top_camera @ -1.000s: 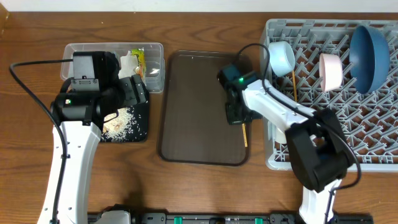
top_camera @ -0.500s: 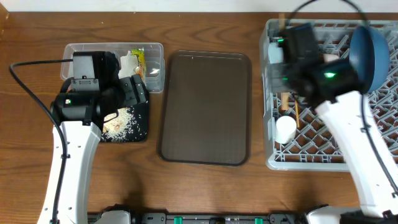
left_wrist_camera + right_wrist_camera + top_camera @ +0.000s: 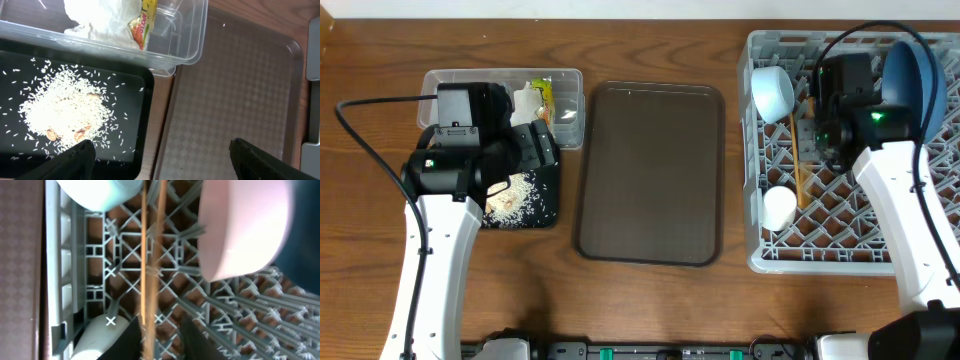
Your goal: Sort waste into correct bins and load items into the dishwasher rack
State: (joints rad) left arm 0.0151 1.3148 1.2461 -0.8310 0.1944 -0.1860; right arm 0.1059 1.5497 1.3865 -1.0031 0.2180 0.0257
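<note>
My right gripper (image 3: pixel 160 326) hangs over the grey dishwasher rack (image 3: pixel 920 240), open, with one wooden chopstick (image 3: pixel 145 265) running between its fingers; the other lies in the rack below. The light blue bowl (image 3: pixel 100 192), pinkish-white bowl (image 3: pixel 245 225) and white cup (image 3: pixel 97 335) sit in the rack around it. Farther right stands the dark blue bowl (image 3: pixel 910 75). My left gripper (image 3: pixel 160 162) is open and holds nothing, above the black tray (image 3: pixel 147 100) of rice scraps (image 3: pixel 65 107). White tissue (image 3: pixel 100 15) and the yellow-green wrapper (image 3: pixel 145 22) lie in the clear box (image 3: pixel 192 35).
A brown serving tray (image 3: pixel 650 170) lies between the bins and the rack with nothing on it. The rack's left wall (image 3: pixel 753 200) sits close to the tray's right rim. Bare wood table (image 3: pixel 650 310) shows along the front.
My right gripper left the brown tray, where it was at a chopstick, and now sits over the rack. One chopstick and the white cup now lie in the rack; the other chopstick is just being let go above it. The left arm is still.
</note>
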